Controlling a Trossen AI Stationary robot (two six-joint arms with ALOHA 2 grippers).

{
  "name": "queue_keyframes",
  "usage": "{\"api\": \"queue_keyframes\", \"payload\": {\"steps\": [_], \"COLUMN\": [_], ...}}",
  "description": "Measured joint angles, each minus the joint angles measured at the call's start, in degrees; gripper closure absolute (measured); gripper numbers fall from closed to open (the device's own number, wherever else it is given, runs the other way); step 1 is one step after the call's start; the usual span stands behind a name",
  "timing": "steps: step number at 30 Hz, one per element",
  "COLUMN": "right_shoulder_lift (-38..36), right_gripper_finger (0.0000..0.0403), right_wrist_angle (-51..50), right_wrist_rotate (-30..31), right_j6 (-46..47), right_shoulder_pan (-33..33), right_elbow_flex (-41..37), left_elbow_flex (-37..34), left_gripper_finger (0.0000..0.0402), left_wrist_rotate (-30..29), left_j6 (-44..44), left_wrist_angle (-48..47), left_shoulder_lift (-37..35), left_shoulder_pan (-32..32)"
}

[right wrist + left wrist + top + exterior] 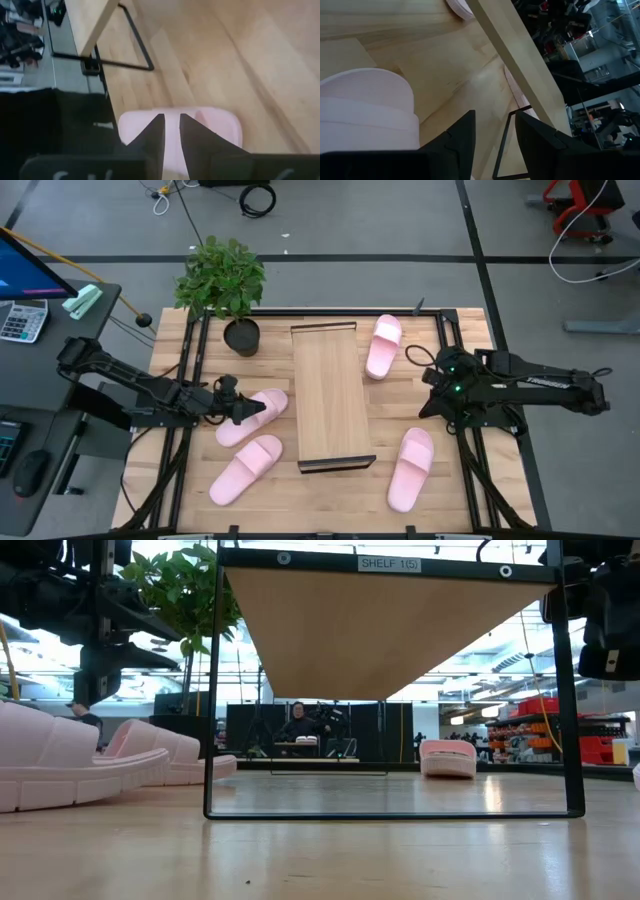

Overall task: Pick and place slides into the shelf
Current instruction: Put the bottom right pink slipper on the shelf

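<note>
Slides were counted at four, all pale pink and all lying on the butcher-block table (170, 350), none on the shelf (328, 395). Two were seen on the left of the shelf: one slide (252, 416) angled just beside the shelf's long edge, and another slide (245, 469) lying nearer the table's front edge, close below the first. Two were seen on the right: a far slide (382, 345) near the shelf's back corner, and a near slide (411, 468) by the shelf's front corner, well apart from each other. One shelf was present, a long narrow light-wood board with thin black rails at its short ends, placed in the middle of the table; its top was seen to carry nothing. One potted plant (222, 280) was standing at the back left, to the left of the shelf's far left corner. The left gripper (258, 409) was held over the upper left slide, and in the left wrist view its fingers (459, 140) were seen parted by a moderate gap, with nothing between them and the slide's pink strap (367, 107) beside them. The right gripper (432, 378) was held above the table between the two right-hand slides, and in the right wrist view its fingers (155, 135) were seen narrowly parted, gripping nothing, with a slide (220, 127) below them.
</note>
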Motion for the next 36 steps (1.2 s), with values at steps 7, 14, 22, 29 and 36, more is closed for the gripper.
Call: {"api": "queue_keyframes", "payload": {"steps": [7,14,22,29,36], "right_shoulder_lift": [6.5,11.7,19.0,24.7,27.1], "right_gripper_finger": [0.0318,0.0303,0.0266,0.0233,0.0198], "right_wrist_angle": [0.0,3.6,6.4,7.7,8.2], "right_wrist_rotate": [0.9,-1.2,0.9,2.8,13.5], "right_j6": [-2.5,-3.7,-4.0,-4.0,0.5], "right_shoulder_pan": [6.8,12.2,17.8,21.8,24.1], "right_elbow_flex": [0.0,0.0,0.0,0.0,-0.1], "left_elbow_flex": [0.0,0.0,0.0,0.0,0.0], "left_gripper_finger": [0.0259,0.0254,0.0259,0.0254,0.0252], "left_wrist_rotate": [0.0,0.0,0.0,0.0,0.0], "left_j6": [-0.9,-1.3,-1.3,-1.3,-1.3], "left_wrist_angle": [0.0,-0.1,-0.1,-0.1,-0.1], "left_shoulder_lift": [1.7,2.1,2.1,2.1,2.1], "left_shoulder_pan": [0.0,0.0,0.0,0.0,0.0]}}
